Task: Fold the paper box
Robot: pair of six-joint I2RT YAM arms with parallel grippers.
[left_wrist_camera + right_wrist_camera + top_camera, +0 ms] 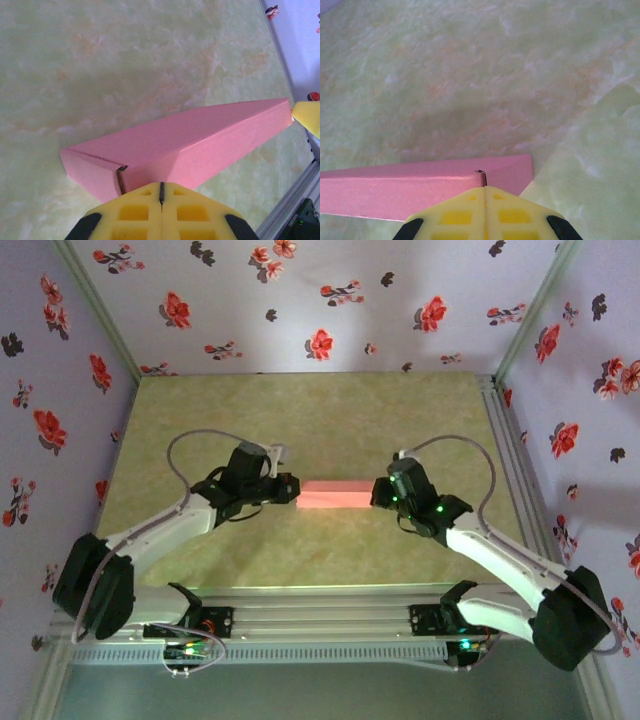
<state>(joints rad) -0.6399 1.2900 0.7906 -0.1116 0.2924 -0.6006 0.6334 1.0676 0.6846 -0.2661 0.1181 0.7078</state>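
The paper box [337,494] is held up as a long, closed salmon-pink block over the middle of the table, one gripper at each end. My left gripper [294,491] is shut, its yellow tips [161,186] pressed against the box's near end wall [190,145], beside a corner seam [120,176]. My right gripper [377,492] is shut at the other end, where a thin raised card edge [480,173] of the box [395,190] runs into the seam between its tips [485,188]. A right fingertip [307,115] touches the box's far end in the left wrist view.
The green marbled tabletop [320,420] surrounds the box. An aluminium rail [320,605] runs along the near edge by the arm bases, and another [505,450] along the right side. Floral walls [300,300] close in the back and both sides.
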